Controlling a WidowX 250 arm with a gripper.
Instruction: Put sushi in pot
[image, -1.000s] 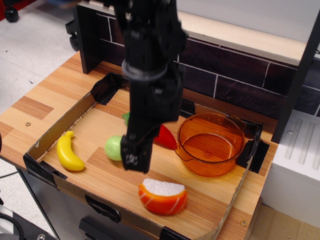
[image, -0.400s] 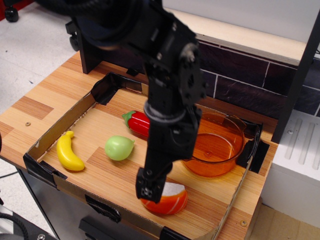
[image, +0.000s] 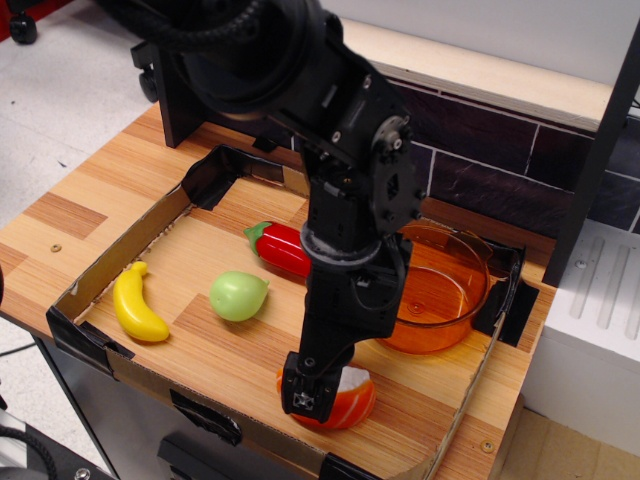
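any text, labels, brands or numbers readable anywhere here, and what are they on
None can be read.
The gripper down at the sushi: a small pale patch near its tip, too blurred to tell whether it is lettering.
The pot, banana, green fruit, red pepper and cardboard tray: no print shows.

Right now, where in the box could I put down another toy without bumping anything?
Bare wood lies between the banana and the green fruit, and in the back left corner behind the red pepper. The front right is crowded: the hand is on the sushi, beside the pot.
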